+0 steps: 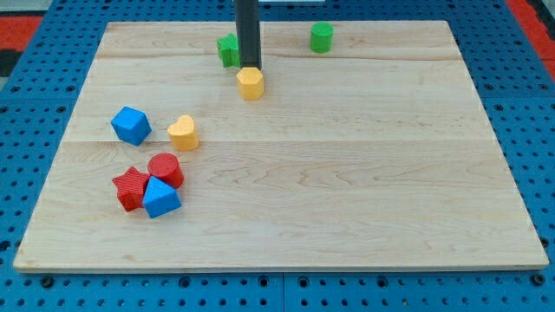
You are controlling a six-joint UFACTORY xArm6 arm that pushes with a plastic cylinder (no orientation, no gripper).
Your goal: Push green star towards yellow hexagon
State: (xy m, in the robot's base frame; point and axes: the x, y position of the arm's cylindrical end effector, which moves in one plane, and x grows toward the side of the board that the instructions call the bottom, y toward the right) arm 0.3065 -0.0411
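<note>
Green star (229,50) at board's top, just left of my tip (250,68), partly hidden behind rod. Yellow hexagon (251,83) right below tip, touching or nearly. Rod upright, no claw, nothing held.

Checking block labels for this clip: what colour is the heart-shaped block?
Yellow. The heart shows plainly in the camera view, right of the blue cube.
</note>
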